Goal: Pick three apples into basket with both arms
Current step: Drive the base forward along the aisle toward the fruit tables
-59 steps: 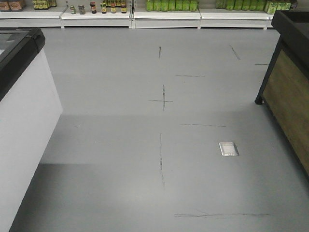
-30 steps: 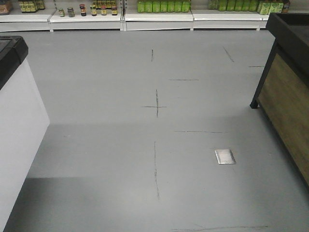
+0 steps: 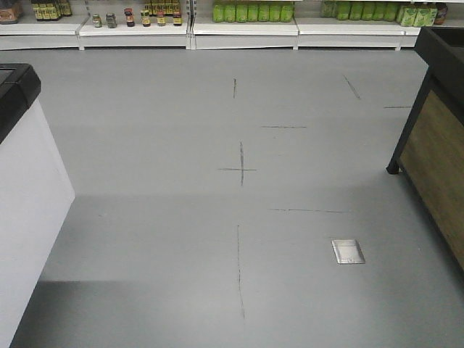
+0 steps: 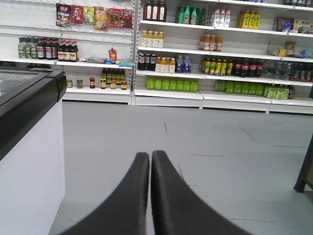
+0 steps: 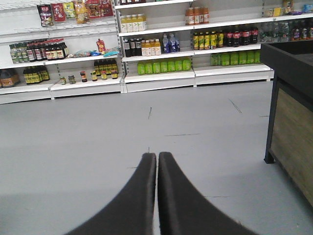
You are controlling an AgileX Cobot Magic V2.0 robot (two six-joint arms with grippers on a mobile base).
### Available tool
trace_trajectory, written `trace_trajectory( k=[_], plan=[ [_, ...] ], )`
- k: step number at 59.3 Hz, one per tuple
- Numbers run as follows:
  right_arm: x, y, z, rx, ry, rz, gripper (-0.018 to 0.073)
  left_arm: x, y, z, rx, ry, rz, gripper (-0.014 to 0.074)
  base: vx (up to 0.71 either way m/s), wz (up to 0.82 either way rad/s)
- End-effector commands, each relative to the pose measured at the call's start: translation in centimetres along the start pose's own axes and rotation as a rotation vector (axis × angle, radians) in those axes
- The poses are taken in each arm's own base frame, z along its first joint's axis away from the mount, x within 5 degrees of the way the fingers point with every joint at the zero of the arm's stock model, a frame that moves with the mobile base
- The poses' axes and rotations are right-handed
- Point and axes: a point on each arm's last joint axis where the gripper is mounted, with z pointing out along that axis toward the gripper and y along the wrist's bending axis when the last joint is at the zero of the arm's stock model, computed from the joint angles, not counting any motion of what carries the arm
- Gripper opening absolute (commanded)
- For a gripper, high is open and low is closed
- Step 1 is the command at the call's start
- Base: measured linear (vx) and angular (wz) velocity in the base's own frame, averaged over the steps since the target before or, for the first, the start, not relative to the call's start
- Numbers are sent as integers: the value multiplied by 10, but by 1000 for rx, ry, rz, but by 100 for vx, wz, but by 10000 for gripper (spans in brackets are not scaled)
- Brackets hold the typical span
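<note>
1. The grey floor (image 3: 145, 130) fills most of the front view.
2. A long row of white shop shelves (image 4: 168, 93) stands along the far edge of the floor. The shelves hold many bottles, jars and bags.
3. A white freezer chest (image 3: 29, 196) with a black top stands at the left edge of the floor.
4. A stand with a black frame and a brown wood side (image 3: 435, 159) stands at the right edge of the floor.
5. The left gripper (image 4: 150, 161) points at the shelves. Its two black fingers (image 4: 127, 200) are pressed together at the tips. It is closed and has nothing in it.
6. The right gripper (image 5: 157, 161) points the same way, with the wood stand on its right. Its two fingers (image 5: 181, 205) also meet at the tips. It is closed with nothing in it.
7. A row of green bottles (image 3: 250, 12) sits on the lowest shelf, near the middle of the far edge.
8. A small square metal plate (image 3: 348, 251) lies flat in the floor, nearer the right edge and close to the wood stand.
9. A thin black cross (image 3: 241, 169) is drawn near the middle of the floor. Other thin black lines lie around it.
10. A few small jars (image 3: 130, 17) stand on the lowest shelf, left of the green bottles.
11. The views do not tell where the apples and the basket are.
</note>
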Motion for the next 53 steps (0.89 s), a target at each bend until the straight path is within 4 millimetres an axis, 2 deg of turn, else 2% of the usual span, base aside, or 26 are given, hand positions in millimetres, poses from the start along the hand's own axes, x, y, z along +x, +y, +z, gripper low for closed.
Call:
trace_trajectory(
  k=[1, 53],
  plan=[
    [-5, 1, 1, -4, -62, -24, -5, -15, 0, -2, -4, -97, -7, -6, 17, 2],
    [-5, 1, 1, -4, -62, -24, -5, -15, 0, -2, -4, -97, -7, -6, 21, -6]
  ],
)
